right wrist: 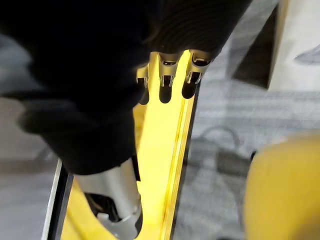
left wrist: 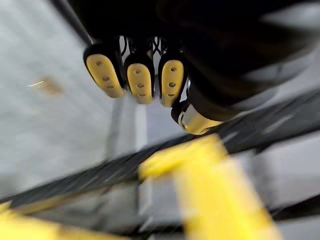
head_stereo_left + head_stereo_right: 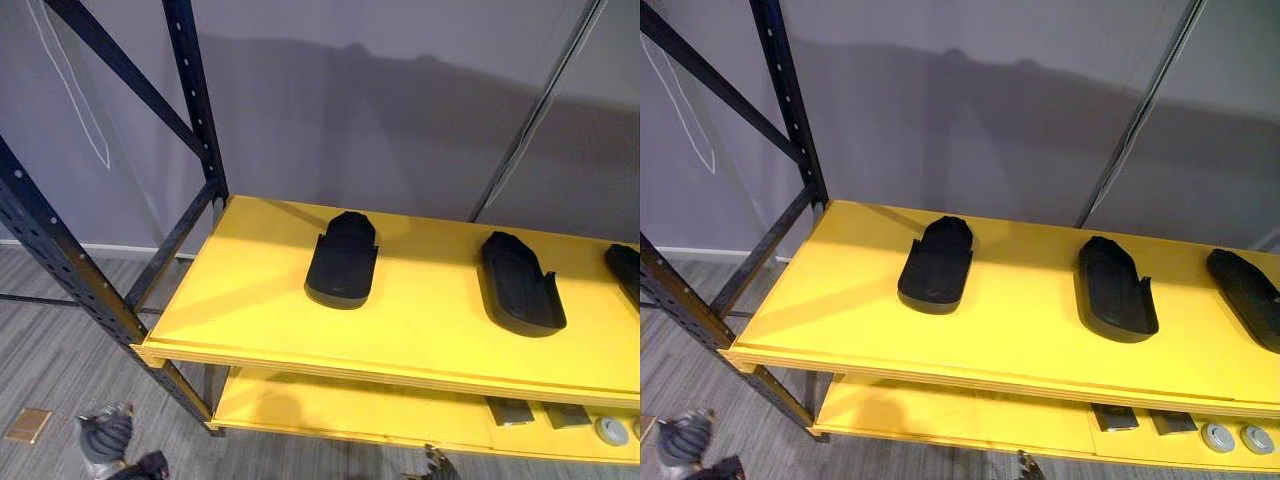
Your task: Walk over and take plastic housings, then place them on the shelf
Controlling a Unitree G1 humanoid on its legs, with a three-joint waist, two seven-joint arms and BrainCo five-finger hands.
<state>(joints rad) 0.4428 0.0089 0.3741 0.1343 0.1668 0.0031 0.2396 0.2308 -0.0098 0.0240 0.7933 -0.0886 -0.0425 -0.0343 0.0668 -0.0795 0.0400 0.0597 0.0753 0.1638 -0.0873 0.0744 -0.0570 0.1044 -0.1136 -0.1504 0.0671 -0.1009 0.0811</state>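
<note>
Three black plastic housings lie on the yellow top shelf board [image 3: 250, 290]: one at the left-middle [image 3: 342, 262], one further right [image 3: 520, 285], one at the right edge [image 3: 1248, 295]. My right hand [image 1: 165, 75] hangs low in front of the shelf edge, its fingers curled. Nothing sits between those fingers and the thumb. My left hand [image 2: 140, 80] hangs low at the left by the rack's corner [image 3: 105, 435], fingers curled with their pads showing and nothing in them.
The rack's dark blue perforated upright [image 3: 195, 100] and diagonal braces stand at the left. A lower yellow board [image 3: 330, 410] carries small grey boxes [image 3: 510, 410] and round parts [image 3: 610, 430] at the right. A brass floor plate [image 3: 28, 425] lies at the lower left. A grey wall stands behind.
</note>
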